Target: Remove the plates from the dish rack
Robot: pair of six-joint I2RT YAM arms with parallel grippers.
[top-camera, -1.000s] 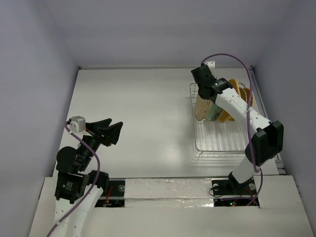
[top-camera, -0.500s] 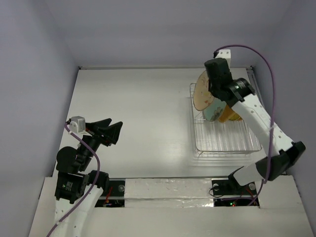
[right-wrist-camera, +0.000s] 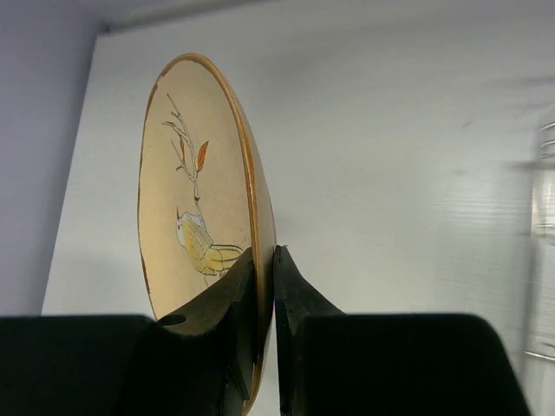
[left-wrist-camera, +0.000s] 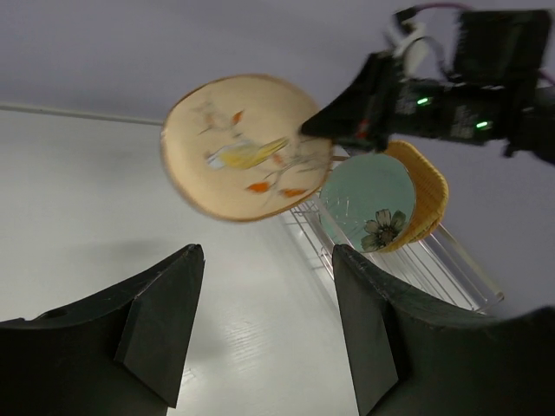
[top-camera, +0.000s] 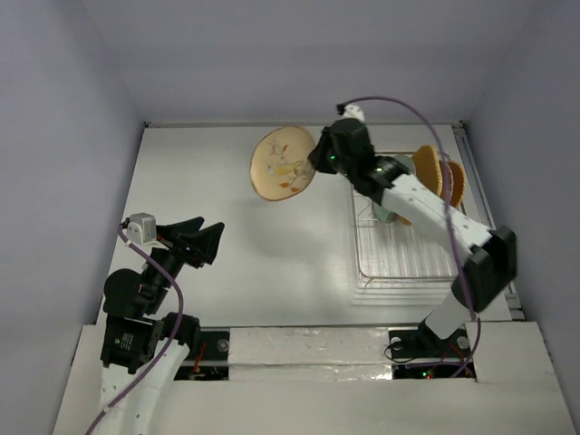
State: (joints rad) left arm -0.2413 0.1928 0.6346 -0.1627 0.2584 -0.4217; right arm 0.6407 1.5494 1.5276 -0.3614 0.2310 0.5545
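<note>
My right gripper (top-camera: pixel 317 161) is shut on the rim of the cream plate (top-camera: pixel 282 164) with a bird and branch print. It holds the plate on edge in the air, left of the silver wire dish rack (top-camera: pixel 403 258). The plate also shows in the left wrist view (left-wrist-camera: pixel 247 147) and in the right wrist view (right-wrist-camera: pixel 198 191), pinched between the fingers (right-wrist-camera: pixel 299 299). A pale green plate (left-wrist-camera: pixel 368 201) and two orange woven plates (top-camera: pixel 439 174) stand in the rack at its far end. My left gripper (top-camera: pixel 201 240) is open and empty at the near left.
The rack sits on the right side of the white table (top-camera: pixel 236 245). Grey walls close in the table on the left, back and right. A purple cable (top-camera: pixel 426 113) loops over the right arm.
My right gripper has lifted the cream plate out of the rack and carried it to the left, over the table's far middle. The left arm has not moved.
</note>
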